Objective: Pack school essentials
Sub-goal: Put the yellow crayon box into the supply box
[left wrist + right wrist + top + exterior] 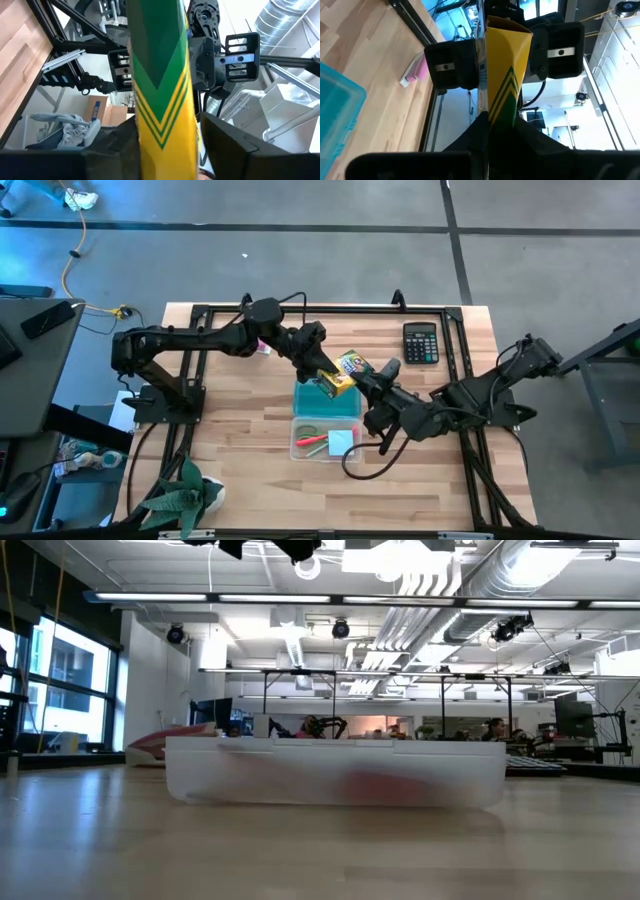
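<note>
Both claws, left claw (322, 370) and right claw (368, 377), clench the yellow-green box (343, 372) mid-handover above the teal lid (327, 402); one must let go next.

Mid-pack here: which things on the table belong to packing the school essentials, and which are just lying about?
Part of the job:
- yellow-green box, gripped by both the left gripper and the right gripper
- clear bin holding scissors, a red pen and a sticky pad
- teal lid

Lying about:
- black calculator
- potted plant
</note>
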Robot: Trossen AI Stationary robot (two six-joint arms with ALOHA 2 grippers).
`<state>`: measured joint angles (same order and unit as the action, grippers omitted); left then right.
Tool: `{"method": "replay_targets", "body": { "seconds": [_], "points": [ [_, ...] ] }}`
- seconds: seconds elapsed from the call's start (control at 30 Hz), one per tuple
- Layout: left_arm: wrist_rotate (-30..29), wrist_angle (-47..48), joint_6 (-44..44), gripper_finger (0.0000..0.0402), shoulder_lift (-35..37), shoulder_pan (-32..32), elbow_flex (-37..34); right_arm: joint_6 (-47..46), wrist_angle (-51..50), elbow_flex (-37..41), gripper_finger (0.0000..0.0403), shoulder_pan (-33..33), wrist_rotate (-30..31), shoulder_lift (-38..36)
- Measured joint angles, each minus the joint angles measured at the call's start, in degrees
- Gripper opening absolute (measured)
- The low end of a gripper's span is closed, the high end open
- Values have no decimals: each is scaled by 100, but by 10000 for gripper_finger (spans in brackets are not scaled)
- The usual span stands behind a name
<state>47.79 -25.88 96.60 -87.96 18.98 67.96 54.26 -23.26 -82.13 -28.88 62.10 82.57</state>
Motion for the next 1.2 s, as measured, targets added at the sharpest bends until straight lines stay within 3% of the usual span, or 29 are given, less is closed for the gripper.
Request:
{"method": "replay_targets", "body": {
  "seconds": [0.3, 0.47, 0.63, 0.87, 1.2],
  "points": [
    [26, 5, -144, 96, 0, 0, 0, -142, -5, 0, 39, 0, -120, -7],
    [26, 1, -164, 96, 0, -2, 0, -478, -2, 0, 49, -13, -141, -7],
    [15, -10, -261, 103, 0, 7, 0, -1304, -1, 2, 88, -13, -170, -7],
    [-22, 11, -560, 84, 0, 54, 0, -2254, -1, 9, 136, -13, -108, -2],
    [88, 144, -1005, 77, 0, 122, 11, -2573, 241, 16, 142, -94, -55, 9]
  ]
}}
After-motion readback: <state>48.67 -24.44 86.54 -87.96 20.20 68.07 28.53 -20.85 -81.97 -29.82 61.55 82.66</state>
